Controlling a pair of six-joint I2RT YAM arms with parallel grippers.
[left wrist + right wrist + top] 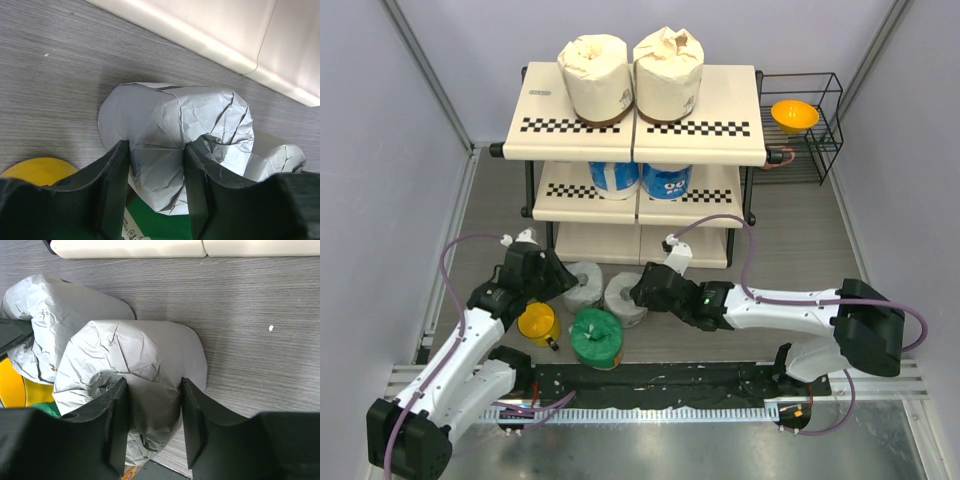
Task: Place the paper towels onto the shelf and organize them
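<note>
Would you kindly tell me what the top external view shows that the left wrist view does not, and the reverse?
Only top external: the shelf and its upper tiers with two cream rolls and two blue-and-white rolls, the wire rack, the right gripper. Only left wrist: crumpled wrapper filling the gap between the left gripper and its fingers. Both: the left grey roll, the right grey roll, the yellow mug, the green roll, the bottom board.

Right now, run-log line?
left hand shut on left grey roll | right hand closing on right grey roll | shelf: cream rolls top, blue-and-white rolls middle | green roll on table
</note>
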